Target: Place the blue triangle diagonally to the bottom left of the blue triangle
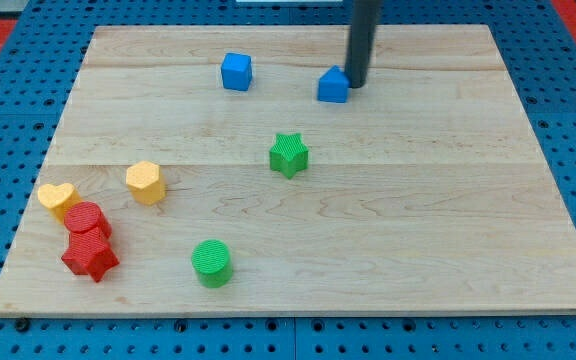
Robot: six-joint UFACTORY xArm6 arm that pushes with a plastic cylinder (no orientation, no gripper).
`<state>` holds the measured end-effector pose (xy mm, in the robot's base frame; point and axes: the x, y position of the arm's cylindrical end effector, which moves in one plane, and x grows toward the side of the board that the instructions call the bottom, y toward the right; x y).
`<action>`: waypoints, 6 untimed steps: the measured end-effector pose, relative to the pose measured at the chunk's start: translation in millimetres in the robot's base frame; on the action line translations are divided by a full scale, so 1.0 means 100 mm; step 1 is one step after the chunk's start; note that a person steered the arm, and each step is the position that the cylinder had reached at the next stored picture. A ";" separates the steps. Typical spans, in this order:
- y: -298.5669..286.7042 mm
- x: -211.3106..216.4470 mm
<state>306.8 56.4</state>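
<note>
A blue triangle block [333, 86] lies near the view's top, a little right of centre, on the wooden board [418, 200]. My tip [355, 83] is at the block's right side, touching or almost touching it. The dark rod rises from there out of the view's top. A blue cube [236, 71] lies to the left of the triangle, at about the same height in the view.
A green star [289, 154] lies below the triangle near the board's middle. A green cylinder [211, 262] is at the bottom centre-left. At the left lie a yellow hexagon [145, 181], a yellow heart [56, 199], a red cylinder [87, 220] and a red star [90, 257].
</note>
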 end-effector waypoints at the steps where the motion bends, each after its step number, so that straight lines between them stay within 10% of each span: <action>1: -0.71 0.16; 3: -1.55 1.07; 6: -1.34 0.88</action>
<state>394.4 -77.4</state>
